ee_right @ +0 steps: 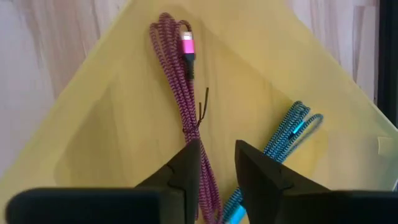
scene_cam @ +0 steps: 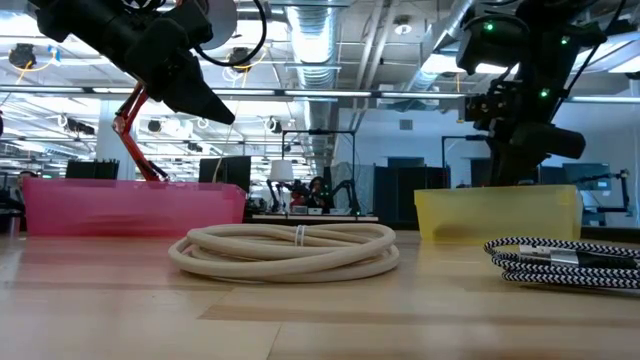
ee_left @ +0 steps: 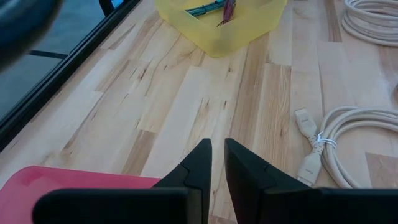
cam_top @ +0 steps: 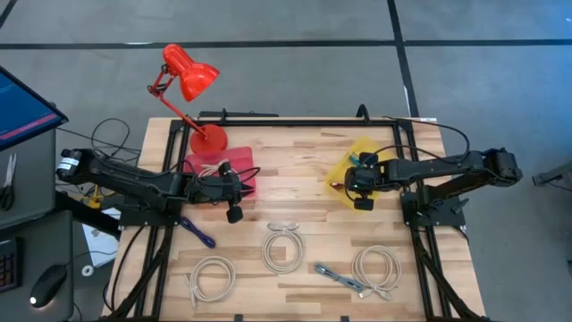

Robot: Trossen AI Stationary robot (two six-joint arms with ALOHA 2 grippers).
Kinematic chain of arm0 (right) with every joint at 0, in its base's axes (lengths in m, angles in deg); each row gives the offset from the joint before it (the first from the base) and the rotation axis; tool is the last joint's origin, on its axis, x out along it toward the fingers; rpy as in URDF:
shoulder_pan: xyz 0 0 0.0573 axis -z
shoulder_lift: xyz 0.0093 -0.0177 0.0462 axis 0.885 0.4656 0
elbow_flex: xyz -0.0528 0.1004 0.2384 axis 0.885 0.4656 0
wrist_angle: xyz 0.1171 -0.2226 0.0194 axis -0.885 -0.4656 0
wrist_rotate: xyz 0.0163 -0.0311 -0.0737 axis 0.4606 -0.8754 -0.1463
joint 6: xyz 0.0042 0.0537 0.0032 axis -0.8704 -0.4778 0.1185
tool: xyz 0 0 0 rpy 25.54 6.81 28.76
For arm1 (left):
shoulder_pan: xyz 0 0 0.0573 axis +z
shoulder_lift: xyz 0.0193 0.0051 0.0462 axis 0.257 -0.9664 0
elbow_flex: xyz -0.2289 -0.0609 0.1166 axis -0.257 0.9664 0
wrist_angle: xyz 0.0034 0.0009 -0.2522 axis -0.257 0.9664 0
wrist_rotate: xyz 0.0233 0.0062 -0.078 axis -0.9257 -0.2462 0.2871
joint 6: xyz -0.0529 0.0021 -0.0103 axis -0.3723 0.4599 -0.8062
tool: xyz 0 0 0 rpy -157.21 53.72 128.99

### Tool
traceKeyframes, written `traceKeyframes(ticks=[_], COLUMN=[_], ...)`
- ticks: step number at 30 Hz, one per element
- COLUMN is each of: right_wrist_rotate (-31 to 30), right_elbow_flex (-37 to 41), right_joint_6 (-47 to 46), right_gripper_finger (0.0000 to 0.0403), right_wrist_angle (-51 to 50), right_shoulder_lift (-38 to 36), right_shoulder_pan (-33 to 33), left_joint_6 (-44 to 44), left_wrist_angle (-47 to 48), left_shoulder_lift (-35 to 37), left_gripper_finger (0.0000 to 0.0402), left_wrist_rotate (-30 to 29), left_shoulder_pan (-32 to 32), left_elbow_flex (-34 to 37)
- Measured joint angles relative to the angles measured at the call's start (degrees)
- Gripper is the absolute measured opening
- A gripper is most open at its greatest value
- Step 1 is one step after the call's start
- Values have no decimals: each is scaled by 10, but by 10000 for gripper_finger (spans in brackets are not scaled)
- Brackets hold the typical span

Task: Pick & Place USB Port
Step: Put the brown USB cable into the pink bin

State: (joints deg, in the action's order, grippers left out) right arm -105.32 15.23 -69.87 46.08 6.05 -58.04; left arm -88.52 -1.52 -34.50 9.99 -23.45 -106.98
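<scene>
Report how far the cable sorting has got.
Done: a magenta cable and a blue cable lie in the yellow bin. In hand: nothing visible; the right claw hangs over that bin, the left claw sits by the pink bin. Left: three white coils, a striped cable and a dark blue cable on the table.

A yellow bin [ee_right: 112,124] holds a magenta braided cable [ee_right: 183,93] and a teal braided cable [ee_right: 289,134]; the other bin [cam_top: 241,165] is pink.

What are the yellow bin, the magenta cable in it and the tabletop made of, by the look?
Yellow translucent bin: likely plastic, smooth and slightly glossy; the wood grain shows faintly through its wall.
Magenta braided cable: woven fabric sheath by its criss-cross pattern, with a shiny pink connector shell, metal or plastic.
Pale wooden tabletop: jointed wood planks, visible grain and seams, satin finish.
</scene>
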Motion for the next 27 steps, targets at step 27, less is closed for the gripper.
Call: traceKeyframes(ticks=[27], right_wrist_rotate=[3], right_elbow_flex=[-202], right_joint_6=[-106], right_gripper_finger=[102], right_wrist_angle=[57], right_shoulder_lift=[0], right_shoulder_pan=[-78], left_joint_6=[0], left_wrist_angle=[0], left_shoulder_lift=[0], left_gripper_finger=[43], left_wrist_rotate=[0], left_shoulder_pan=[0], left_elbow_flex=[0])
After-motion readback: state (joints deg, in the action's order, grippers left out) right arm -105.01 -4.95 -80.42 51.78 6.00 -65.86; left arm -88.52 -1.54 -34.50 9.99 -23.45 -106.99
